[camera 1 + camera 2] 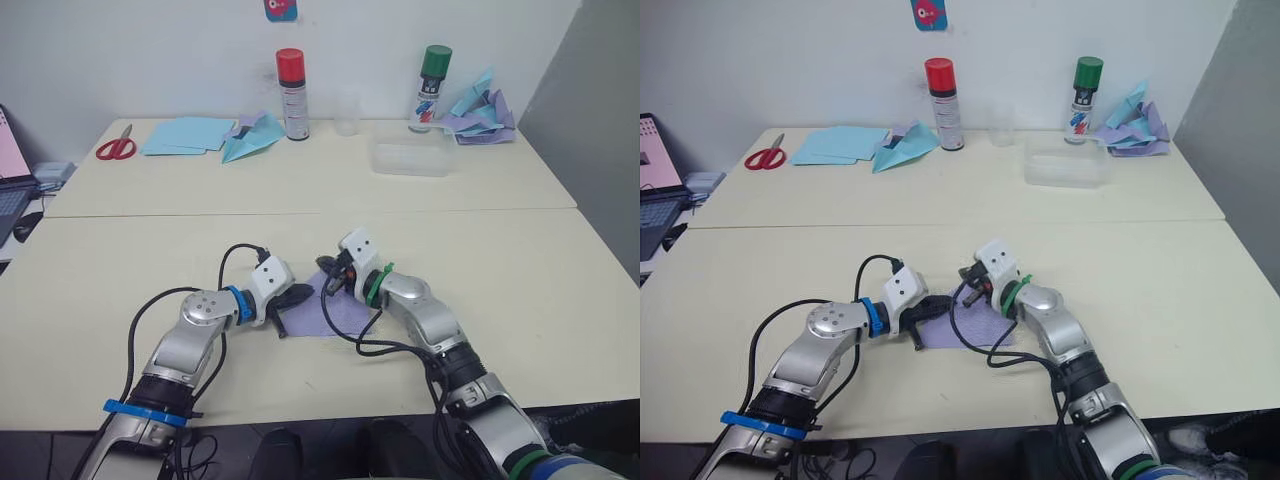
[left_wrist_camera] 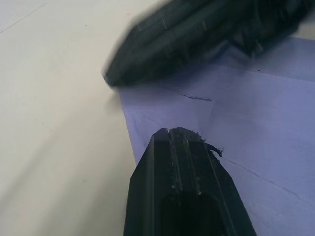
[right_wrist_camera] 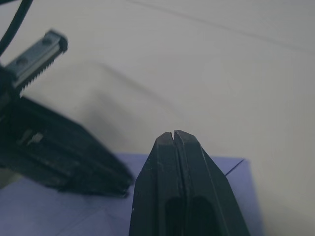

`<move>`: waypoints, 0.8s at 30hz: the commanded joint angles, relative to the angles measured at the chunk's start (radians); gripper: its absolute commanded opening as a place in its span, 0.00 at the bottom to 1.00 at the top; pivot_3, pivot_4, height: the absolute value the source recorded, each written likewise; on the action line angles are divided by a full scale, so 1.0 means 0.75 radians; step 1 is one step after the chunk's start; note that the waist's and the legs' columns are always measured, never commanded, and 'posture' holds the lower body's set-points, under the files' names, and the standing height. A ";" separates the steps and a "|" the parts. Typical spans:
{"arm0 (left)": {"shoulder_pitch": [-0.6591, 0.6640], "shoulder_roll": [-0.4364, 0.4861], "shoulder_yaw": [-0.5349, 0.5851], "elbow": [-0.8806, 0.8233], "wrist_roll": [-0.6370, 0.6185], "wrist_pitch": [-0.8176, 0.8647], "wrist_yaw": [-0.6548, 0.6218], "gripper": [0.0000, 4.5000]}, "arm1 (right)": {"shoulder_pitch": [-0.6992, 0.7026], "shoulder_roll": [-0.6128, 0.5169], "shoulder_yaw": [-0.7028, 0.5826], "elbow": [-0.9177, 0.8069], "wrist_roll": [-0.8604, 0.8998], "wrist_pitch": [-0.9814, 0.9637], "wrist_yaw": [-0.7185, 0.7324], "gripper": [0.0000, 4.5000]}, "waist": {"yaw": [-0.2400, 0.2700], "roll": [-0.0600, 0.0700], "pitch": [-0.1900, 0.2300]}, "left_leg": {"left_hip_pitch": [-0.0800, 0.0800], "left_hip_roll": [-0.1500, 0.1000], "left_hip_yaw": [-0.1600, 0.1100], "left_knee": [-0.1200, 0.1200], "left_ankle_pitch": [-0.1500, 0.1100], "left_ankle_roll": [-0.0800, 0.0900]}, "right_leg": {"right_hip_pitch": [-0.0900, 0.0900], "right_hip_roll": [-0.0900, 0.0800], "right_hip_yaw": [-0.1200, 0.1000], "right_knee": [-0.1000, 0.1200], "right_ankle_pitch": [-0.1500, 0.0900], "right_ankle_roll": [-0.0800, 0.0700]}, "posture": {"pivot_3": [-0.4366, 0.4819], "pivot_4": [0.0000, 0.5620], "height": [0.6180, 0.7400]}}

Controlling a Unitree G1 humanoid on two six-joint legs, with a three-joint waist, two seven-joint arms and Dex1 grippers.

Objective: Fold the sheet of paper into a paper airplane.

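Left eye view: sheet of paper, lavender, lies flat near the table's front edge. Left gripper and right gripper, both with fingers pressed together and holding nothing, are low over the sheet. Step: early fold, likely; next, crease cleanly. Spray cans' labels unreadable.

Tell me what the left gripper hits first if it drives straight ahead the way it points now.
Most likely the right gripper: it lies across the path just beyond the shut tips of the left gripper, both low over the sheet of paper. How much gap separates them is unclear.
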 commanded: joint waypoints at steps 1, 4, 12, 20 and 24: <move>0.005 -0.008 -0.040 0.039 0.040 0.017 0.001 0.01 | -0.018 0.005 0.018 0.026 -0.038 0.059 -0.025 0.00 | 0.000 0.000 0.000 | 0.000 0.000 0.000 0.000 0.000 0.000 | 0.000 0.000 0.000 0.000 0.000 0.000 | 0.48 0.27 1.00; -0.008 -0.018 -0.025 0.045 0.029 0.030 0.007 0.01 | -0.043 0.001 0.011 0.077 -0.063 0.069 -0.051 0.00 | 0.000 0.000 -0.001 | 0.001 0.000 0.001 0.000 0.000 0.000 | 0.000 0.000 0.001 0.000 0.000 0.000 | 0.48 0.27 1.00; 0.063 0.012 0.082 -0.038 -0.095 0.222 -0.007 0.01 | -0.062 0.003 -0.006 0.112 -0.062 0.051 -0.052 0.00 | -0.004 0.000 0.000 | 0.001 0.000 0.001 0.001 0.000 0.000 | 0.000 0.000 0.001 0.000 0.001 0.001 | 0.48 0.27 1.00; 0.286 0.136 0.190 -0.194 -0.162 0.292 -0.005 0.01 | -0.054 0.006 0.001 0.111 -0.067 0.054 -0.046 0.00 | -0.006 0.001 -0.002 | 0.002 0.002 0.000 -0.001 0.000 0.000 | 0.000 -0.001 0.001 0.000 0.000 0.000 | 0.48 0.27 1.00; 0.297 0.156 0.305 -0.332 -0.284 0.354 0.008 0.01 | -0.058 0.003 0.000 0.113 -0.067 0.051 -0.036 0.00 | -0.008 0.002 -0.002 | 0.002 0.002 0.000 -0.001 0.000 0.000 | 0.000 -0.002 0.001 0.000 0.000 -0.001 | 0.48 0.27 1.00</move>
